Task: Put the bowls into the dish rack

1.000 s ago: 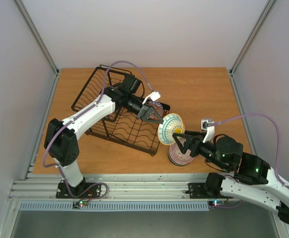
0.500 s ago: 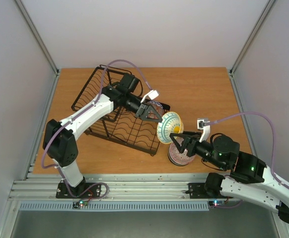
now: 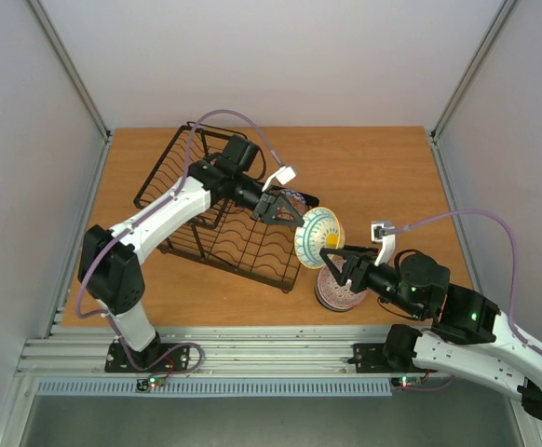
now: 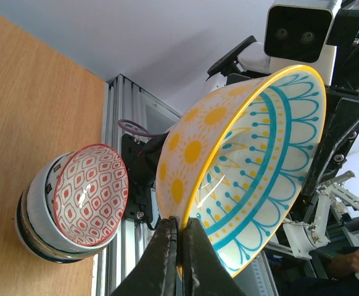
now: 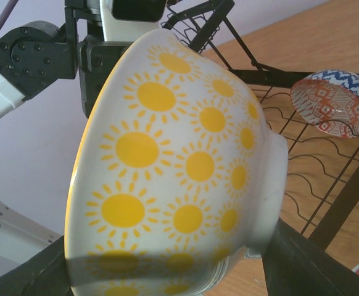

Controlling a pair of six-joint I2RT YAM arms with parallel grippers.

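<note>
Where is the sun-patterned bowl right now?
Top view, centre-right: sun-patterned bowl held aloft by the left gripper, right of the dish rack, near the bowl stack.

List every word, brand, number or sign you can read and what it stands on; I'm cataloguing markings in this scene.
No readable text anywhere.
The sun-patterned bowl, the stacked bowls and the dish rack show only painted patterns or bare wire; any finer marks are too small to read.
</note>
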